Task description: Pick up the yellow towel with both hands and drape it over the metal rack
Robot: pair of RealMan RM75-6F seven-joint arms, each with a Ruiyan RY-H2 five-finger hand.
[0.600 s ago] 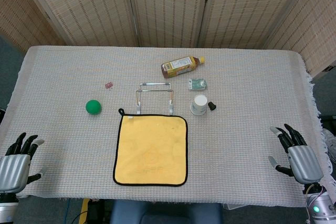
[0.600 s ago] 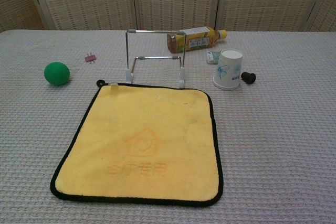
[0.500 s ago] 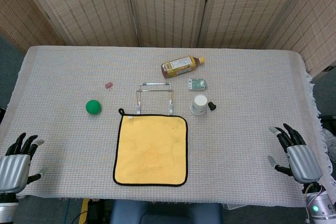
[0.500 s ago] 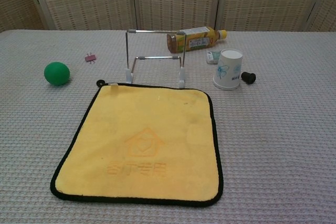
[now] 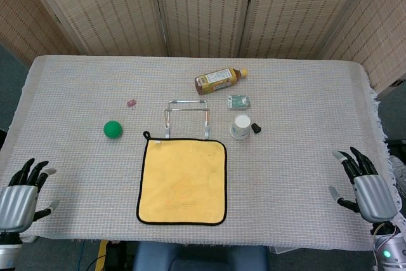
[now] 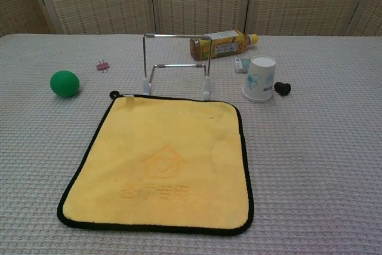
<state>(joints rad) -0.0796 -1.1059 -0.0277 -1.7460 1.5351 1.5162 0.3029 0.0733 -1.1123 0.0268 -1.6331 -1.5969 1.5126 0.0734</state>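
The yellow towel (image 5: pixel 183 181) with black trim lies flat on the table's near middle, also filling the lower chest view as the towel (image 6: pixel 161 159). Just behind its far edge stands the metal rack (image 5: pixel 187 117), upright and bare, seen as the rack (image 6: pixel 176 67) in the chest view. My left hand (image 5: pixel 18 197) hovers at the near left corner of the table, fingers spread, holding nothing. My right hand (image 5: pixel 368 188) is at the near right edge, fingers spread and empty too. Both are far from the towel and out of the chest view.
A green ball (image 5: pixel 112 129) lies left of the rack, with a small pink clip (image 5: pixel 131 103) behind it. A tea bottle (image 5: pixel 219 80) lies on its side at the back. A paper cup (image 5: pixel 240 127), a black cap (image 5: pixel 255 128) and a small packet (image 5: pixel 238 101) sit right of the rack.
My right hand has drifted slightly toward the table's near right edge. My left hand has barely shifted. The towel and rack have not moved.
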